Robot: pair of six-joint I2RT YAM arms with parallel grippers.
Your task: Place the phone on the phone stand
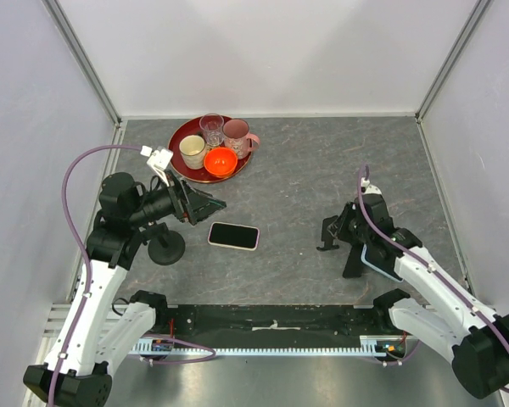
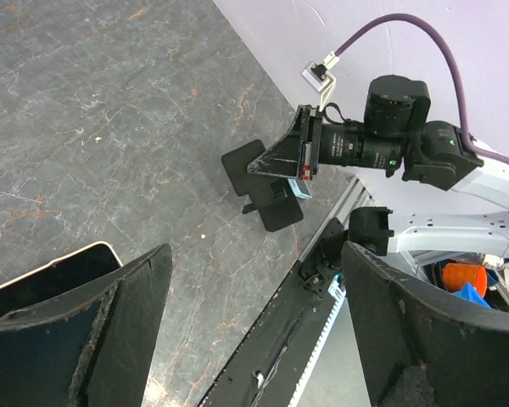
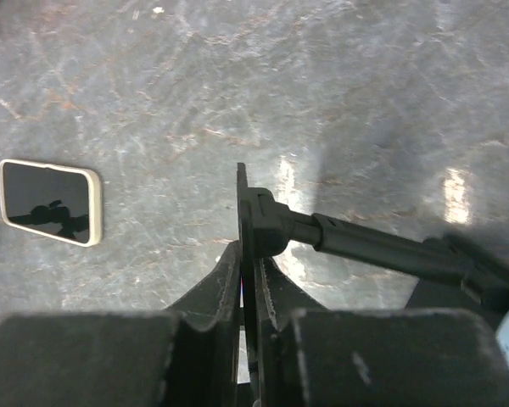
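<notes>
Red tray [image 1: 175,142] of cups [image 1: 192,151] at far edge; left gripper [image 1: 210,206] gapes empty near phone [image 1: 234,236], right gripper [image 3: 248,297] pinches phone stand [image 3: 356,244].

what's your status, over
Left gripper open near phone. Right gripper shut on phone stand. Phone flat on table, nothing between it and stand; tray far back.

The left arm is folded at centre-left of the top view, with the left pincer [image 1: 214,206] pointing right and its jaws spread wide. The right arm stretches up-left from the lower right, its right pincer [image 1: 336,231] clamped on the phone stand [image 3: 365,246].
</notes>
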